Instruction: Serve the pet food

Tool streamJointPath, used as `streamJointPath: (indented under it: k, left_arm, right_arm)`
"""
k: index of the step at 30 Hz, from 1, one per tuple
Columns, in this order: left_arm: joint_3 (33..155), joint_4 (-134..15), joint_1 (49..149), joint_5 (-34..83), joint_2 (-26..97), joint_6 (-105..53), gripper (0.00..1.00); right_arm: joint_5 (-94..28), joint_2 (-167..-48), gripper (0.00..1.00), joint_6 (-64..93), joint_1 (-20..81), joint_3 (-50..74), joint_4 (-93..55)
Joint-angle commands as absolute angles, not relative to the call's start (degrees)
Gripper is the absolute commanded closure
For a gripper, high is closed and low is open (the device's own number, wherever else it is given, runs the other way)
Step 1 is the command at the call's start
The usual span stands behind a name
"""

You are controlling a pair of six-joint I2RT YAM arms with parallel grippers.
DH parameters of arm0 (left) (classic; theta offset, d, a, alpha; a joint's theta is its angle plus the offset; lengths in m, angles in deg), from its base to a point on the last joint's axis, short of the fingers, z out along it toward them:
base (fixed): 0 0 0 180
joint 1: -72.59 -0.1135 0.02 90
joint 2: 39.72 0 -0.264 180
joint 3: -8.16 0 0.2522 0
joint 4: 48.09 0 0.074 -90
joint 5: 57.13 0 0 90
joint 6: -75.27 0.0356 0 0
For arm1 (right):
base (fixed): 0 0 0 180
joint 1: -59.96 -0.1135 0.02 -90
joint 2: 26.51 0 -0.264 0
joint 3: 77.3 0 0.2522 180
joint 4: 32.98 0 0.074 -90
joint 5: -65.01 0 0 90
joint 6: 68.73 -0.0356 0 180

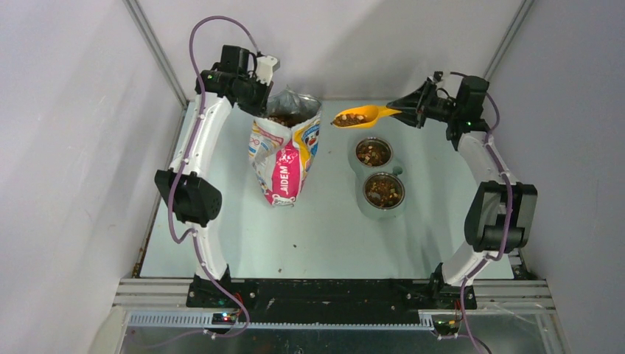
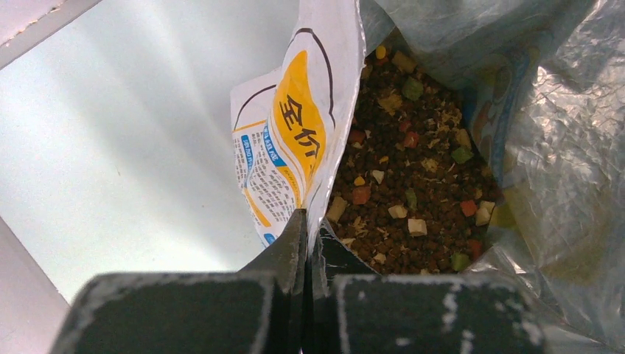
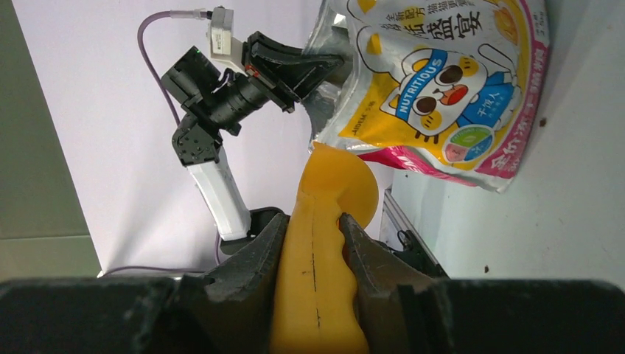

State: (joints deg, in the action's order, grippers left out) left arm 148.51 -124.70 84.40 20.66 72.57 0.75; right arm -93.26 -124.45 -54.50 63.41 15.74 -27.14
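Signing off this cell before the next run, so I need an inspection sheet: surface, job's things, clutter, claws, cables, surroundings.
Surface: pale table, with a few stray pellets on it.
Job's things: pet food in the open, upright bag; yellow scoop loaded and held in the air near the far one of the twin bowls, both of which hold food.
Clutter: nothing seen beyond the pellets.
Claws: left claw shut on the bag's rim; right claw shut on the scoop's handle.
Cables: purple cable looped along each arm, clear of the bag and bowls.
Surroundings: grey walls; metal rail at the near edge.
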Motion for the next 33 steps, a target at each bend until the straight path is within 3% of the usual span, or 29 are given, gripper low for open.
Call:
streamJointPath:
  k: [1,25,33]
  left_arm:
    - [151.65,-112.38,83.82,17.69,69.51,-1.80,1.00]
    - [151.12,-111.70,83.33,15.55,68.08,-3.44,1.00]
    - [149.79,-110.63,82.73,14.28,67.24,-4.06,1.00]
  right_arm:
    - [-95.43,-117.75,1.00,-50.31,66.23,12.48,-25.93]
    - [-99.29,-105.72,1.00,-36.55,88.54,-9.96,-16.40]
    - [-97.59,-104.73,1.00,-18.61,92.21,-11.34,-2.16]
